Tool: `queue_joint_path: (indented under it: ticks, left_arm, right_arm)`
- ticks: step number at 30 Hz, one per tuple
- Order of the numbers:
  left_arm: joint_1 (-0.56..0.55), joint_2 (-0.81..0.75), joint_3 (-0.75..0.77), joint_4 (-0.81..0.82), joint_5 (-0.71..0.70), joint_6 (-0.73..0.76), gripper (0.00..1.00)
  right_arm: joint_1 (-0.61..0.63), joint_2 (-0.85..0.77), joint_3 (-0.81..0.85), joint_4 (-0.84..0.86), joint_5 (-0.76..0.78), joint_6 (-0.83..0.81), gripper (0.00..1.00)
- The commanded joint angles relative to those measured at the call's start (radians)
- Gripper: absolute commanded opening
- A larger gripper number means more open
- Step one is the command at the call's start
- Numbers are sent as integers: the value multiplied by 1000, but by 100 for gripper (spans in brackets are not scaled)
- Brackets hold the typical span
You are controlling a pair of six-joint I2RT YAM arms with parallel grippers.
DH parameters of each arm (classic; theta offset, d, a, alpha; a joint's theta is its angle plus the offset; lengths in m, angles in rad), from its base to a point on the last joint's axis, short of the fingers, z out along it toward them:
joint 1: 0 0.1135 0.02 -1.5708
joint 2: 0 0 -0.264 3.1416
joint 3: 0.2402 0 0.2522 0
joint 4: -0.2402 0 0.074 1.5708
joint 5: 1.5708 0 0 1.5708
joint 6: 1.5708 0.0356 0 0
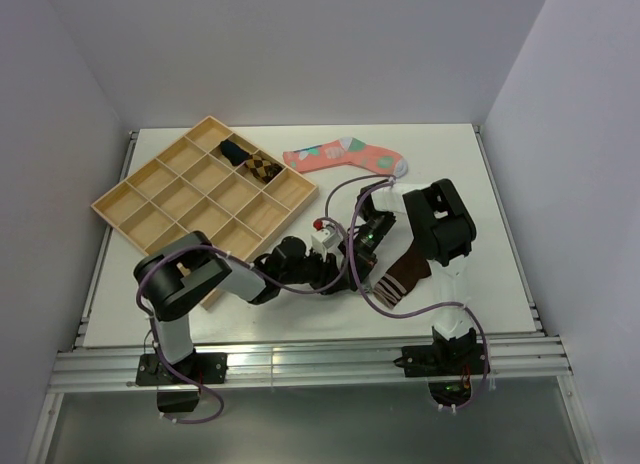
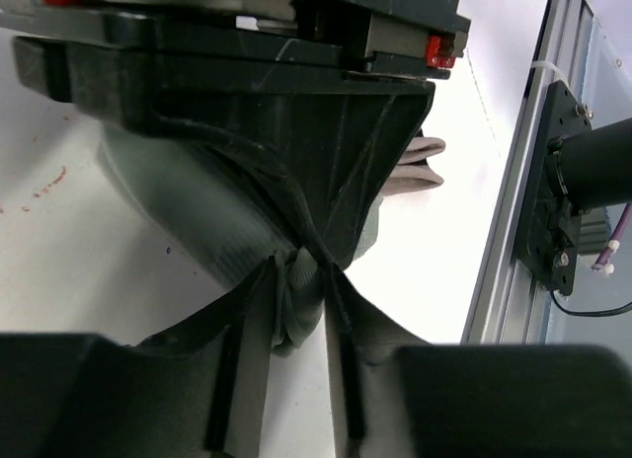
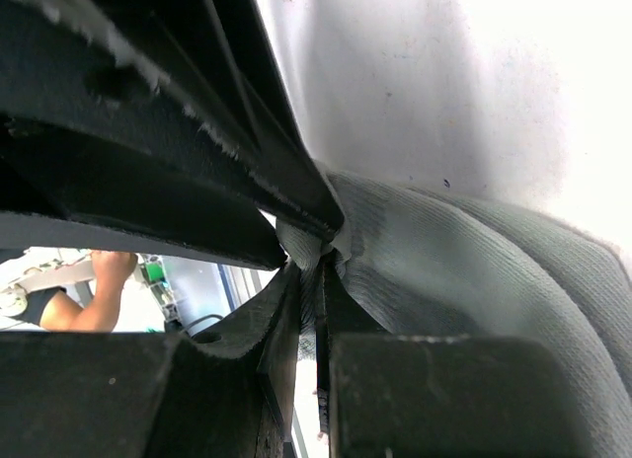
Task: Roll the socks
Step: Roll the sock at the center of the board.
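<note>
The grey sock (image 2: 296,295) is bunched between my two grippers, which meet tip to tip near the table's middle. My left gripper (image 2: 299,272) is closing on a fold of it. My right gripper (image 3: 321,261) is shut on the same sock (image 3: 474,270), whose ribbed fabric spreads to the right. In the top view the left gripper (image 1: 345,252) and the right gripper (image 1: 372,230) hide the grey sock. The dark brown sock (image 1: 402,277) with a white-striped cuff lies flat just right of them. Its cuff (image 2: 420,167) shows beside the grippers.
A wooden compartment tray (image 1: 165,199) lies at the back left, with two rolled socks (image 1: 248,159) in its far cells. A pink patterned sock (image 1: 345,156) lies flat at the back centre. The metal table rail (image 2: 513,211) runs along the near edge.
</note>
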Motion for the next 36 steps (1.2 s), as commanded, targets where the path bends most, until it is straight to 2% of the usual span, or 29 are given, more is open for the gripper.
queue_joint_path:
  ticks: [1, 6, 8, 10, 15, 16, 20, 23, 25, 28, 32, 36]
  left_arm:
    - [-2, 21, 45, -21, 40, 11, 30]
    - [-8, 41, 67, -72, 39, 4, 14]
    - [-14, 47, 74, -92, 28, -3, 5]
    - [-22, 44, 85, -113, -6, -15, 0]
    - [-48, 34, 108, -221, -101, -31, 0]
    - [-56, 34, 110, -227, -113, -37, 0]
    - [-63, 24, 110, -253, -162, -51, 0]
    - [-65, 17, 105, -262, -181, -62, 0]
    - [-65, 12, 104, -262, -191, -65, 0]
    - [-65, 9, 99, -265, -199, -75, 0]
    - [-66, -8, 100, -272, -199, -77, 0]
    - [-68, -28, 116, -317, -195, -62, 0]
  right_arm:
    - [-8, 8, 9, 8, -1, 15, 12]
    - [-8, -10, -5, 45, 13, 47, 13]
    - [-10, -16, -8, 65, 17, 64, 17]
    - [-8, -30, -11, 81, 20, 81, 22]
    - [-13, -84, -18, 132, 42, 144, 35]
    - [-16, -102, -17, 164, 51, 184, 40]
    - [-53, -121, 8, 190, 74, 235, 45]
    - [-76, -134, 31, 198, 80, 267, 45]
    - [-96, -142, 34, 227, 97, 305, 41]
    - [-107, -151, 24, 294, 158, 374, 25]
    - [-102, -139, 24, 351, 230, 434, 20]
    - [-65, -135, 26, 391, 305, 471, 19]
